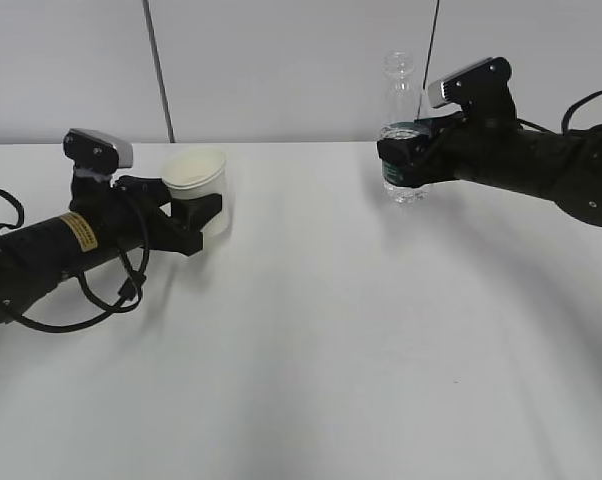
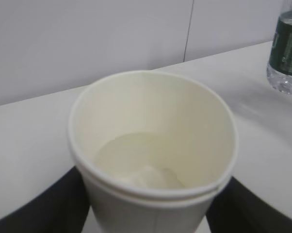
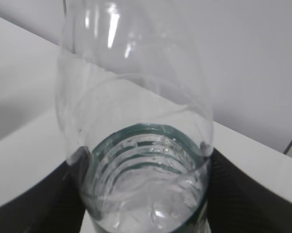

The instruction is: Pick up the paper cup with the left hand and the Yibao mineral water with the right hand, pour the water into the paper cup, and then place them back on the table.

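The white paper cup (image 1: 196, 178) is held just off the table at the left, and my left gripper (image 1: 205, 216) is shut on its lower wall. In the left wrist view the cup (image 2: 153, 121) fills the frame with a shallow pool of clear water (image 2: 131, 155) at its bottom, and a black finger (image 2: 39, 208) rests on each side. The capless Yibao mineral water bottle (image 1: 402, 105) stands upright at the back right. My right gripper (image 1: 401, 162) is shut on its green label. In the right wrist view the bottle (image 3: 136, 111) holds water (image 3: 146, 199) low down.
The white table (image 1: 311, 330) stretches wide between and in front of both arms. A pale wall with a dark vertical seam (image 1: 159, 70) rises just behind the table's back edge. The bottle's base also shows in the left wrist view (image 2: 286, 53).
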